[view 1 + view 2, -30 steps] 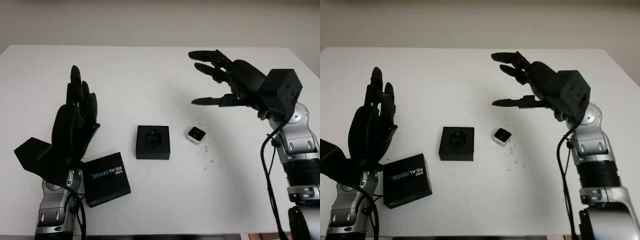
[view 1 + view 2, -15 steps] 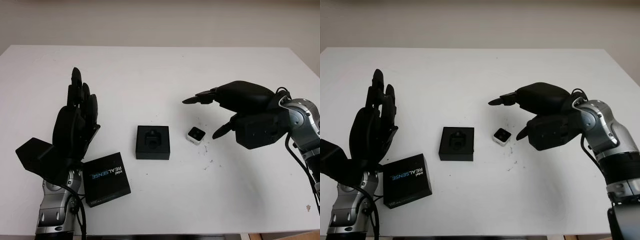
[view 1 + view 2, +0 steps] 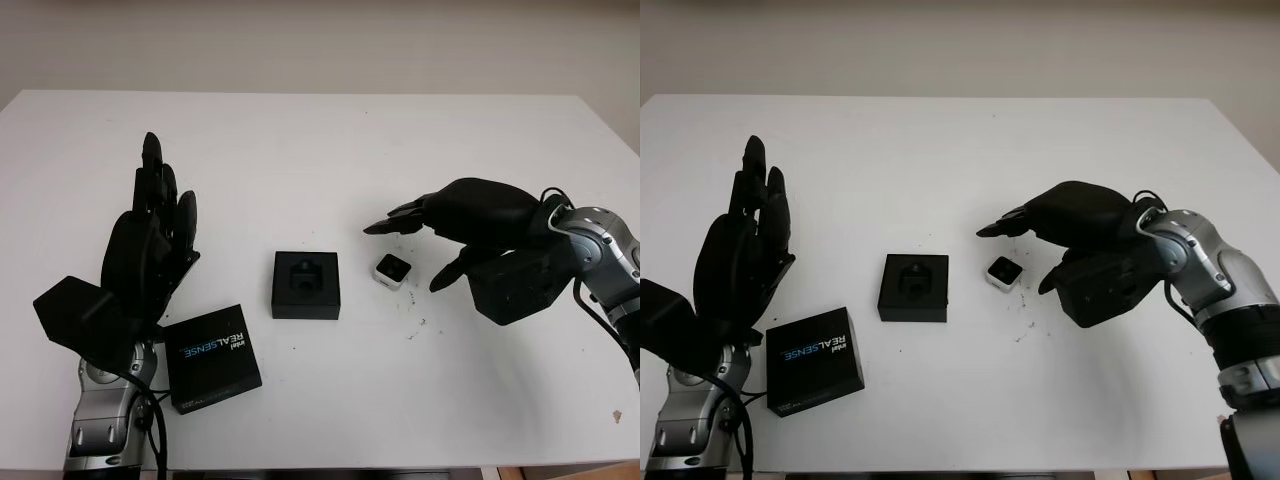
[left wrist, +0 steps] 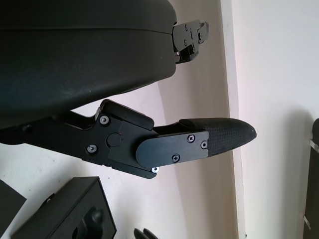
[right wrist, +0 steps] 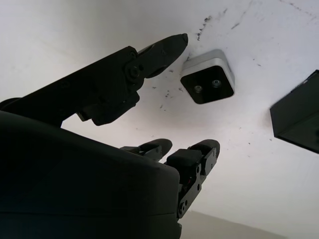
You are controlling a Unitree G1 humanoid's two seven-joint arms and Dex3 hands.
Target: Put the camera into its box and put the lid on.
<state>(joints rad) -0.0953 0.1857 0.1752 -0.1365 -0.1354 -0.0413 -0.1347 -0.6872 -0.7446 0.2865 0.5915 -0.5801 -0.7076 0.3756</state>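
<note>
The right hand [image 3: 440, 235], at the right of centre in the head views, now hangs low over the small silver camera [image 3: 392, 268], open and holding nothing, its thumb and fingers bracketing the camera without touching it. A second ago this hand was raised high toward the upper right, palm turned sideways; it has since rolled and dropped. By the look of it, the pick-up is about to begin, though no grasp has been made.

The camera sits on the white surface [image 3: 300, 150] just right of the open black box [image 3: 306, 284], which lies at the centre of the frame with its moulded insert showing. The lid [image 3: 213, 358], printed with a brand name, lies at lower left. Just above it the left hand [image 3: 150, 240] is raised upright, open and idle, unchanged.

The right wrist view adds what the head views cannot: the camera's dark lens face [image 5: 208, 83] turned toward the palm, one fingertip [image 5: 172, 44] just beside its edge, and scattered dark specks on the surface. The left wrist view catches a corner of the box [image 4: 75, 211].
</note>
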